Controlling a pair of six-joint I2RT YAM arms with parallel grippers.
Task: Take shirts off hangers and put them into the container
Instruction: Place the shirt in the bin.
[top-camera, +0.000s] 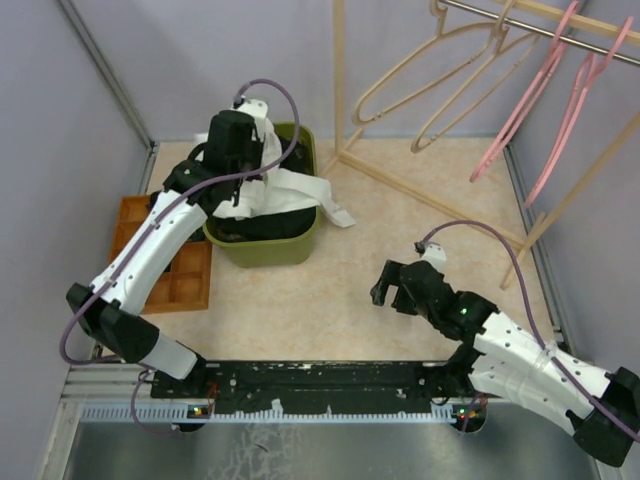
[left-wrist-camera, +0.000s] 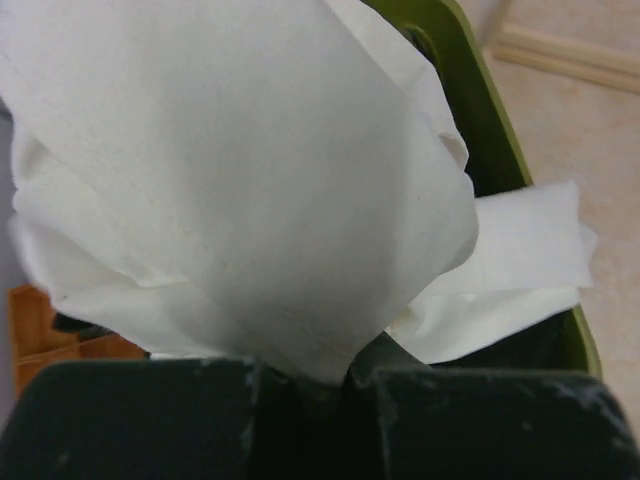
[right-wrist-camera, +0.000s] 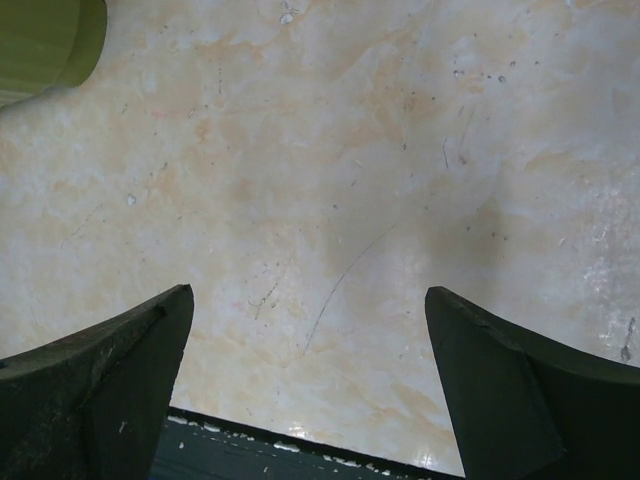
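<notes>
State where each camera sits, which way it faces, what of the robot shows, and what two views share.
Top: above and behind the robot, looking down on the table; left arm and right arm show, left tool over the tub.
Left wrist: on the left arm, facing the tub; tool shut on the white shirt.
Right wrist: on the right arm, facing the table; the open right tool's fingers show.
Shared: the tub, in all three.

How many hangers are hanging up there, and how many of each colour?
Beige hangers: 2
Pink hangers: 2
Total: 4
</notes>
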